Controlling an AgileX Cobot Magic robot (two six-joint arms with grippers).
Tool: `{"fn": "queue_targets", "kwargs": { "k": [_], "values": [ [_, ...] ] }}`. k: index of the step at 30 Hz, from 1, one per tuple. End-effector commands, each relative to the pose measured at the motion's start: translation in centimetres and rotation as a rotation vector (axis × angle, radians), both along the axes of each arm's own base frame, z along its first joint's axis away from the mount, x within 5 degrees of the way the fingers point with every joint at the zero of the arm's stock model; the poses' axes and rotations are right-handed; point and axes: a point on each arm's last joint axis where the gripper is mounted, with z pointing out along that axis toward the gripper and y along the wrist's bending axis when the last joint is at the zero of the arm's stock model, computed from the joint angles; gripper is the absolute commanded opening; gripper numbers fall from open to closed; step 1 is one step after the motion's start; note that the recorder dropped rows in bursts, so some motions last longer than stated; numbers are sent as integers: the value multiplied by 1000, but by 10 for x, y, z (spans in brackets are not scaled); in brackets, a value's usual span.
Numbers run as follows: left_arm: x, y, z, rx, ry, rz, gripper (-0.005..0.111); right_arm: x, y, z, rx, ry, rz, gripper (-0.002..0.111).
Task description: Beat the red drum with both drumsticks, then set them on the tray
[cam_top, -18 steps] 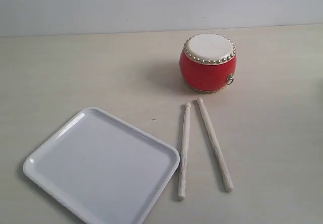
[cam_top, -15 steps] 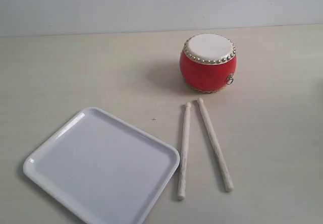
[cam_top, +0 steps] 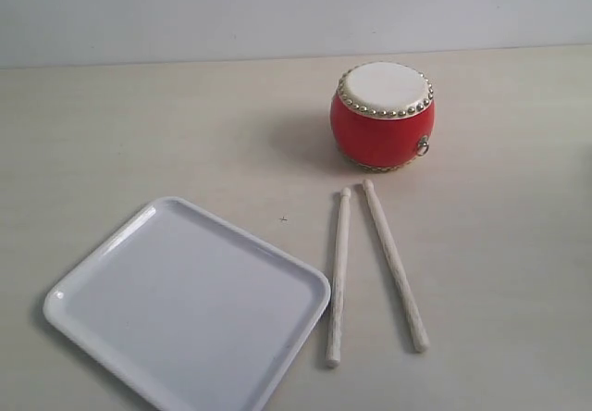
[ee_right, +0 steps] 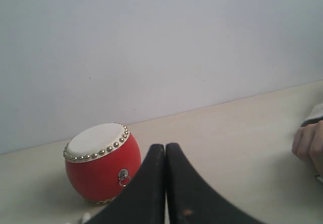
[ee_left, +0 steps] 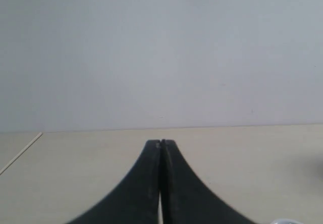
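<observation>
While my left pincer (ee_left: 161,143) is shut tight with nothing in it, it hangs over the bare surface (ee_left: 75,173). My right pincer (ee_right: 165,146) is shut with nothing in it too, and the red drum (ee_right: 101,166) stands upright just past it. The drumsticks (cam_top: 339,277) lie side by side near the drum, not touching it. The tray (cam_top: 185,305) lies flat just beside them.
</observation>
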Motion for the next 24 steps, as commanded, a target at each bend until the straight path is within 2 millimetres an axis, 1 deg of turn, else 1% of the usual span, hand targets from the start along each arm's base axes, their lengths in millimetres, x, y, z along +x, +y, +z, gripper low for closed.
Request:
{"fn": "queue_targets", "kwargs": {
  "k": [1, 21, 22, 24],
  "values": [
    [0, 0, -1, 2, -2, -4, 0, 0, 0, 0, -2, -10, -3, 0],
    [0, 0, -1, 2, -2, -4, 0, 0, 0, 5, 23, -72, 0, 0],
    [0, 0, -1, 2, -2, -4, 0, 0, 0, 5, 53, -71, 1, 0],
    [0, 0, -1, 2, -2, -4, 0, 0, 1, 5, 218, -60, 6, 0]
  ]
}}
